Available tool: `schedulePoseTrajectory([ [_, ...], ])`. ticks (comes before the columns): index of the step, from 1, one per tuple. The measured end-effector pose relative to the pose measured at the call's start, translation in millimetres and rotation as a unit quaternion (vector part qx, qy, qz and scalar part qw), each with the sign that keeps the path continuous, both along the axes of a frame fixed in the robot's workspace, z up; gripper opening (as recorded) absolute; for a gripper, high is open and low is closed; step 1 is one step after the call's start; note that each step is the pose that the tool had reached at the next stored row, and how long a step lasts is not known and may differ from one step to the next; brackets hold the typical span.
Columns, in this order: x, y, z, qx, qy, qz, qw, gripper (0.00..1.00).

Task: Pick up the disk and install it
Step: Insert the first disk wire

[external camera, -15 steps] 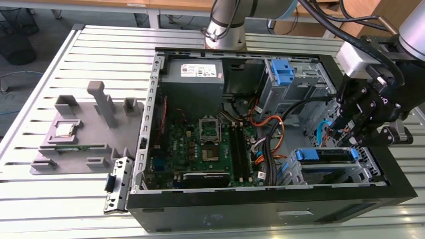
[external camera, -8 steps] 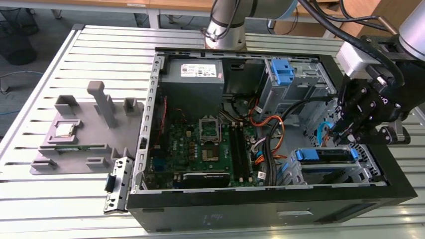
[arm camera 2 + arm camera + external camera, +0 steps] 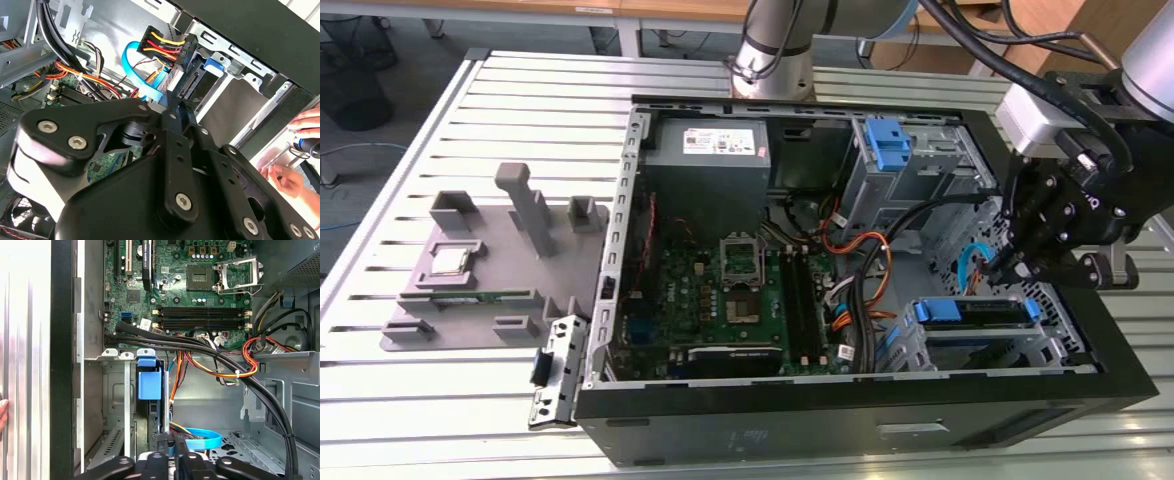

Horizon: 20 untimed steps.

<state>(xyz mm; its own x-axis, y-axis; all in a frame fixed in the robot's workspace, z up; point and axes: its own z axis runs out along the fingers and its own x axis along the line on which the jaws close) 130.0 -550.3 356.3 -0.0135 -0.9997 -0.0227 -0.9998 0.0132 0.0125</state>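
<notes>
Your hand point(image 3: 171, 104) is nearly closed, fingers slightly apart, down inside the computer case point(image 3: 854, 425). The disk point(image 3: 149, 384) sits in the drive bay directly ahead of its fingertips, very close.

Bright, even light w/ glare on table slats point(image 3: 25, 340), case point(image 3: 854, 420) int. shadowed.

Matt black tool point(image 3: 1007, 268) and case point(image 3: 854, 425); ribbed metal table point(image 3: 440, 410).
</notes>
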Motion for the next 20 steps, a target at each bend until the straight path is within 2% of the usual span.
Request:
schedulePoseTrajectory([
  [1, 0.0, 0.0, 0.0, 0.0, 0.0, 0.0, 1.0, 0.16],
  [11, -0.1, 0.0, 0.0, -0.0001, -0.0001, 0.0, 1.0, 0.16],
  [18, -4.7, -1.7, -0.9, -0.0001, -0.0095, 0.007, 0.9999, 0.16],
  [20, -5.6, -1.9, -0.9, -0.0001, -0.0113, 0.009, 0.9999, 0.16],
])
